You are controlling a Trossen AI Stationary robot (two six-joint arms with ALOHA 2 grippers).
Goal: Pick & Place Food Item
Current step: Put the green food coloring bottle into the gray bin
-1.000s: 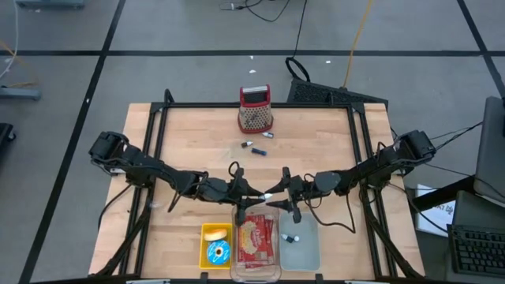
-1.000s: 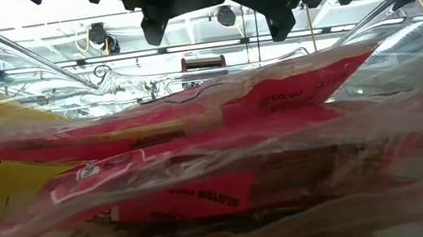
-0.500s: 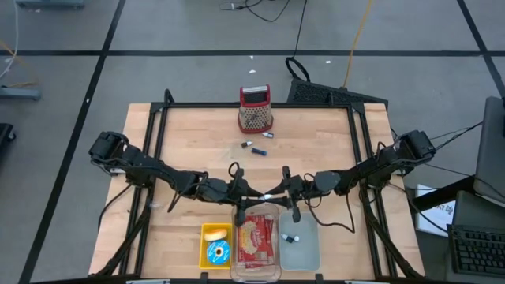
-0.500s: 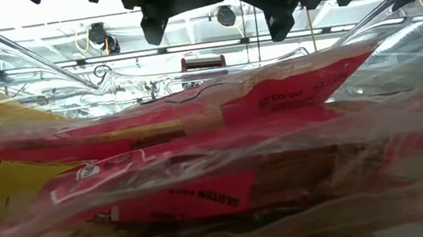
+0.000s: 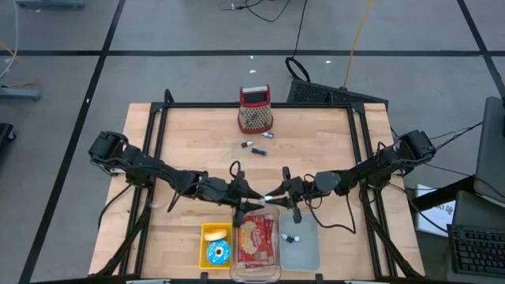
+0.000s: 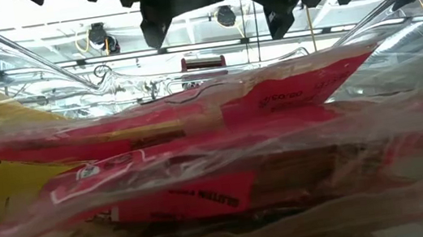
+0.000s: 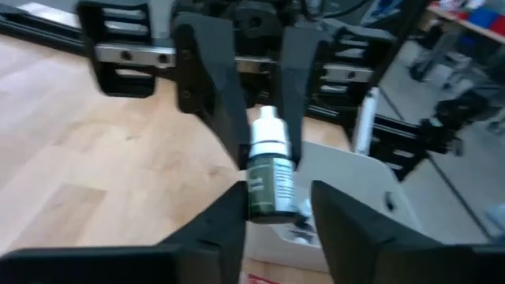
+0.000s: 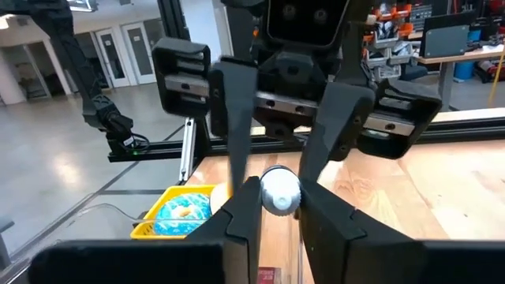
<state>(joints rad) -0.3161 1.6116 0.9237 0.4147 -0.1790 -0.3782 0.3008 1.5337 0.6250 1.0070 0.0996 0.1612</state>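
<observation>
The right claw (image 8: 272, 207) clenches the white cap of a small dark-green dropper bottle (image 7: 267, 175) above the clear plastic bin (image 5: 256, 237) on the tabletop (image 5: 197, 134). The left claw (image 7: 276, 207) flanks the bottle's body, slightly parted; only the wrist views show this.

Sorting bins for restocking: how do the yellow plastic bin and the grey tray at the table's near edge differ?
The small yellow plastic bin holds a blue-and-white round item and a pale piece; the longer grey tray holds two small bottles. Both flank the clear container.
</observation>
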